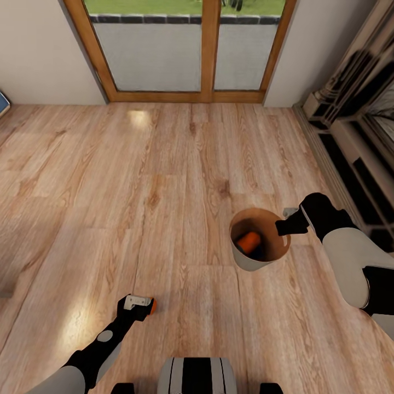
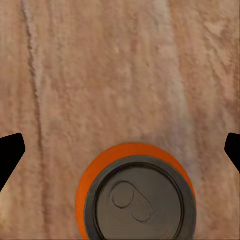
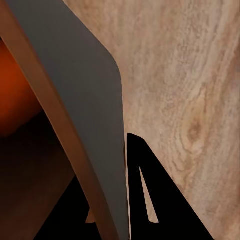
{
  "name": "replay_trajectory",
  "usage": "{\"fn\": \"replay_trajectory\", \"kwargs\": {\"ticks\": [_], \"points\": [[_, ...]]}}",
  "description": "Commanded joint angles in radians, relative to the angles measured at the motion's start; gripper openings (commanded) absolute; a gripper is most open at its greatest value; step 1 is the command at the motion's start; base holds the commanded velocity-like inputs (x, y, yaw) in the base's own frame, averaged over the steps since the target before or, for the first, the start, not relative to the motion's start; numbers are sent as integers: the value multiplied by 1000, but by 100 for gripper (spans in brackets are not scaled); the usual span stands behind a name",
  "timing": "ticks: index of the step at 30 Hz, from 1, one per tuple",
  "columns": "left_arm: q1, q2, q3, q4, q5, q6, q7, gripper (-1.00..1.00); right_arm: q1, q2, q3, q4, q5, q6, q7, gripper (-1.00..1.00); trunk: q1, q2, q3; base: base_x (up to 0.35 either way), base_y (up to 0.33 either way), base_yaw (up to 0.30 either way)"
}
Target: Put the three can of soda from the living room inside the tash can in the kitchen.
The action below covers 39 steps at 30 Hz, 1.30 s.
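Soda can stands upright on floor lower left in head view under your open left gripper, so centre and close squarely, while right gripper pinches trash can rim, centre-right.

Orange soda can lies inside tilted grey trash can.

My left arm, at 7 o'clock: pale grey shell, black forearm with a round grey disc, black wrist, pale grey block at the left hand. My right arm, at 4 o'clock: pale grey sleeve, black joint bands, black right hand. Trunk, at 6 o'clock: grey, black-striped.
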Motion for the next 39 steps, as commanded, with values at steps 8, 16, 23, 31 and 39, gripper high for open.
{"fn": "replay_trajectory", "kwargs": {"ticks": [8,16,23,31,39], "points": [[0,0,0,0,-1,3,-1,100,0,1,-2,0,-25,7,7,-100,31,-56,-35,0,0,0],[0,1,0,-1,2,2,0,100,0,1,-3,0,-23,7,6,-100,31,-56,-46,-1,0,0],[0,1,-1,-1,2,3,0,100,0,0,-3,0,-24,7,5,-100,31,-56,-47,-99,0,0],[0,1,-1,-1,3,3,0,100,0,1,-2,0,-23,7,5,-100,31,-56,-47,-19,0,0],[0,1,-2,-1,1,3,0,-100,0,0,-2,0,-23,7,5,-100,31,-56,-47,-1,0,0]]}}
